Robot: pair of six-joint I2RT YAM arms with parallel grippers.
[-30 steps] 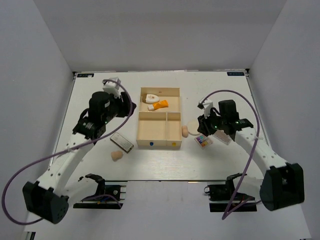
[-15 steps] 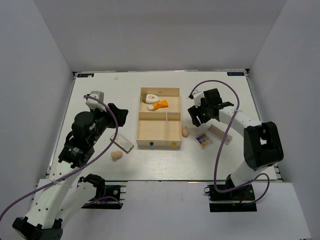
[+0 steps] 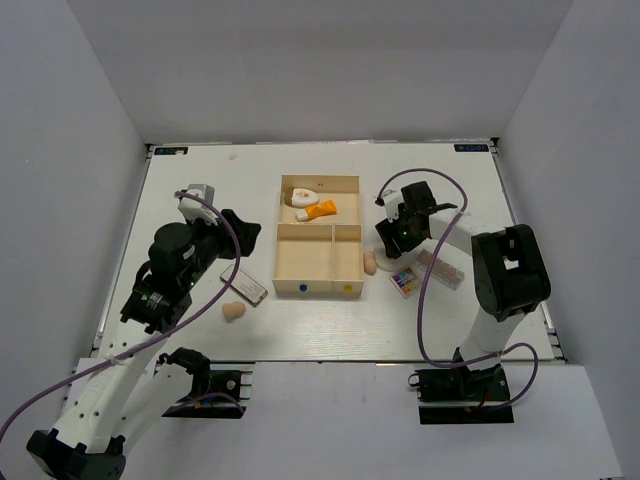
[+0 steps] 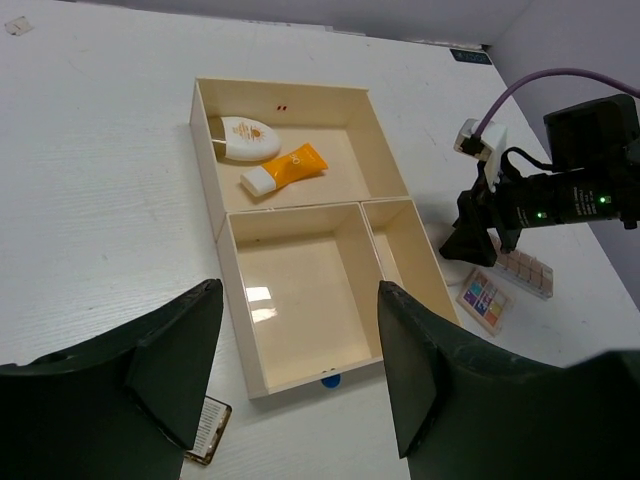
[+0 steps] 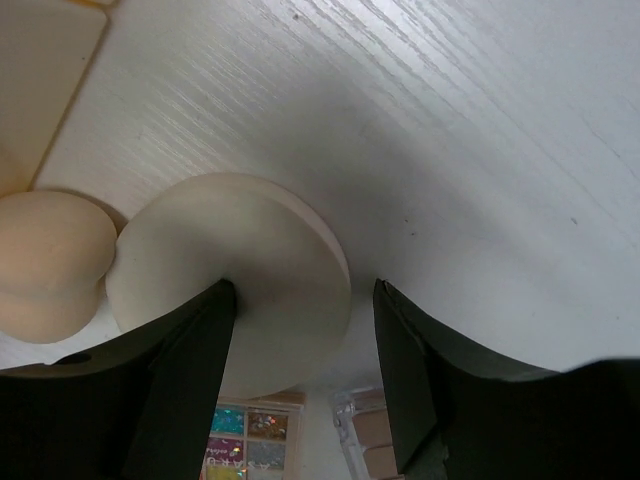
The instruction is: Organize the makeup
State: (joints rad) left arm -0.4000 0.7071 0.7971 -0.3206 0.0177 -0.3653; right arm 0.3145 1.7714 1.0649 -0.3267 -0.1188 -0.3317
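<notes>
The orange tube [image 3: 321, 210] [image 4: 285, 168] and white teardrop piece [image 3: 300, 197] [image 4: 248, 138] lie in the wooden box's far compartment. My right gripper [image 3: 393, 240] [image 5: 303, 300] is open low over the round cream puff [image 3: 383, 258] [image 5: 240, 270]. One finger rests on the puff's top and the other stands off its edge over bare table. A beige sponge [image 3: 370, 262] [image 5: 50, 265] touches the puff. The multicoloured palette [image 3: 405, 281] [image 4: 485, 300] lies nearby. My left gripper [image 3: 235, 235] [image 4: 297, 300] hangs open and empty above the box's near left.
The three-compartment wooden box [image 3: 277, 250] [image 4: 222, 240] stands mid-table, its two near compartments bare. A second sponge [image 3: 233, 311] and a flat white palette with a dark rim [image 3: 243, 285] [image 4: 207, 432] lie left of it. A clear-lidded palette [image 3: 440, 268] [image 4: 525, 268] sits at the right.
My right gripper came down on the puff. My left arm drew back from the box's far left corner toward me. Both sets of jaws widened.
</notes>
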